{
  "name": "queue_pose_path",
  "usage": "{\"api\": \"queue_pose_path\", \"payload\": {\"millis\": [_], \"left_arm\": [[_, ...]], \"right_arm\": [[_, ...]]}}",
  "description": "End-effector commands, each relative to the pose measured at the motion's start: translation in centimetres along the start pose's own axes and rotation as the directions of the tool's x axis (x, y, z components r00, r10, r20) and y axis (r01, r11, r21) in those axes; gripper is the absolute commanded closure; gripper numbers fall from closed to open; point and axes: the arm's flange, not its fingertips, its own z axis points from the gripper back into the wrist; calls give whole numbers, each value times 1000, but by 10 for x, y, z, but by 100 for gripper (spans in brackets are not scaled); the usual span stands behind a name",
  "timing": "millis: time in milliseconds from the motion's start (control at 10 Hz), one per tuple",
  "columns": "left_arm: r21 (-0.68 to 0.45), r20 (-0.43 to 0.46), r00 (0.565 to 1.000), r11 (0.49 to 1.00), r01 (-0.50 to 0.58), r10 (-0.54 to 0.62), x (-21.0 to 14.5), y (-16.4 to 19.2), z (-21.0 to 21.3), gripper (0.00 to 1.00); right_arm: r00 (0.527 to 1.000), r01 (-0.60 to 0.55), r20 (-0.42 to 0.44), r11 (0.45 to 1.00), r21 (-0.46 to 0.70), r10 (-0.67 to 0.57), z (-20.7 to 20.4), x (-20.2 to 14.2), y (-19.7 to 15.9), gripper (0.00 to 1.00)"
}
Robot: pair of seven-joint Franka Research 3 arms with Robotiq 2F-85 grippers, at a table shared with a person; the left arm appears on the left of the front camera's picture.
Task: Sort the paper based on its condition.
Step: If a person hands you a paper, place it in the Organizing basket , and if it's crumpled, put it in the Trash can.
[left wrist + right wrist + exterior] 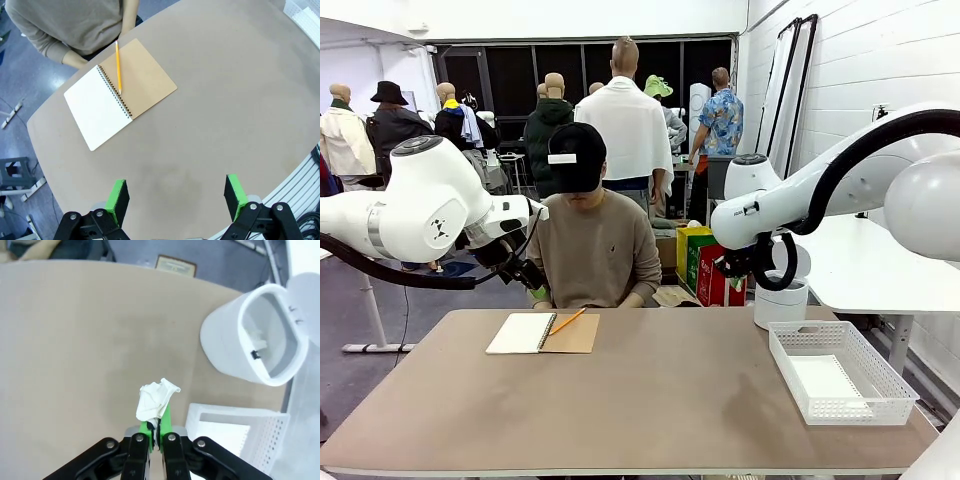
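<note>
One crumpled paper [156,399] pinched in my right hand [158,426] above the tabletop [670,400] near its right edge, beside the white basket [840,375] and bin [260,335], my left hand [176,196] wide, notebook [117,95] at far edge.

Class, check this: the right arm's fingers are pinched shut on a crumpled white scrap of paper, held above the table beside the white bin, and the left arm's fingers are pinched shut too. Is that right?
One detail is wrong. In the left wrist view, the left gripper has its green-padded fingers standing wide apart and empty above the tan table. The rest holds: the right wrist view shows the right gripper shut on the crumpled white scrap of paper, beside the white bin.
</note>
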Motion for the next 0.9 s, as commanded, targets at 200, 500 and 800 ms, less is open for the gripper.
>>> {"api": "queue_pose_path", "payload": {"millis": [200, 500, 800], "left_arm": [[5, -2, 1000, 1000, 5, -5, -1, 2, 0, 0], [5, -2, 1000, 1000, 5, -5, -1, 2, 0, 0], [5, -2, 1000, 1000, 5, -5, -1, 2, 0, 0]], "right_arm": [[1000, 0, 0, 1000, 0, 0, 0, 0, 0, 100], [1000, 3, 3, 1000, 3, -3, 1, 1, 3, 100], [930, 366, 121, 909, -197, -348, -10, 25, -24, 100]]}}
